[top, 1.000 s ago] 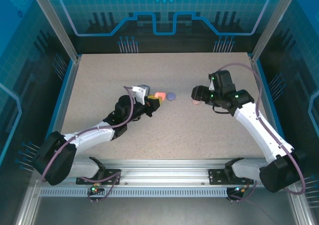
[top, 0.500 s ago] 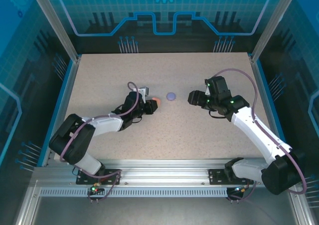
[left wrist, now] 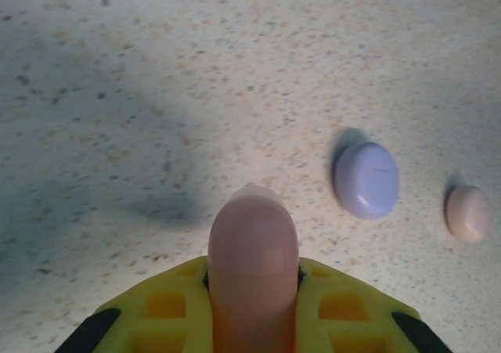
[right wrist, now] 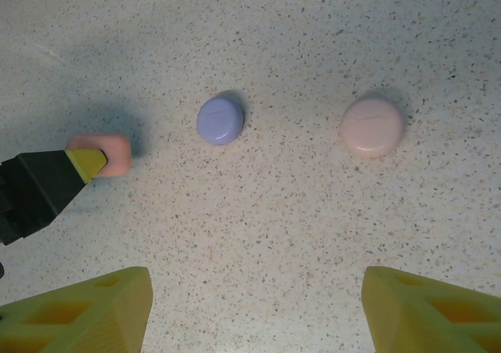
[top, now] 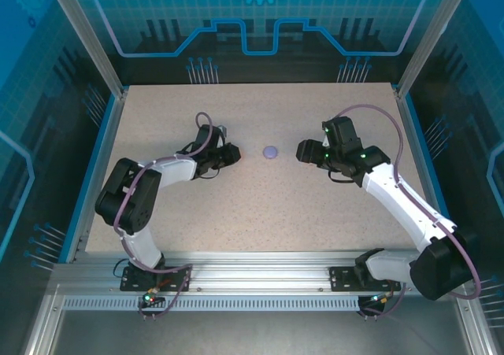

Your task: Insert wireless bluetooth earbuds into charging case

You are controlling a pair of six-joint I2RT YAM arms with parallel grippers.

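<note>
Grips a coral case (left wrist: 252, 243) in the left end effector (top: 230, 154), clenched tight, with yellow fingers (left wrist: 172, 310) pressed against both sides of the case and its rounded end sticking out past the tips. Stretches that arm across the worktop (top: 157, 119) toward the middle. Cannot tell whether the held case touches the surface or hangs just above it.

Holds the right end effector (right wrist: 257, 282) released and grasping nothing, jaws set wide apart with bare worktop between them.

Finds a purple case (right wrist: 220, 120) lying flat and shut on the worktop, between the two end effectors and apart from both. Finds a pink case (right wrist: 373, 126) lying flat and shut as well, near the purple one but not touching it, on the side away from the coral case.

Lines up all three cases roughly in one row in the right wrist view: coral at the left, purple in the middle, pink at the right.
</note>
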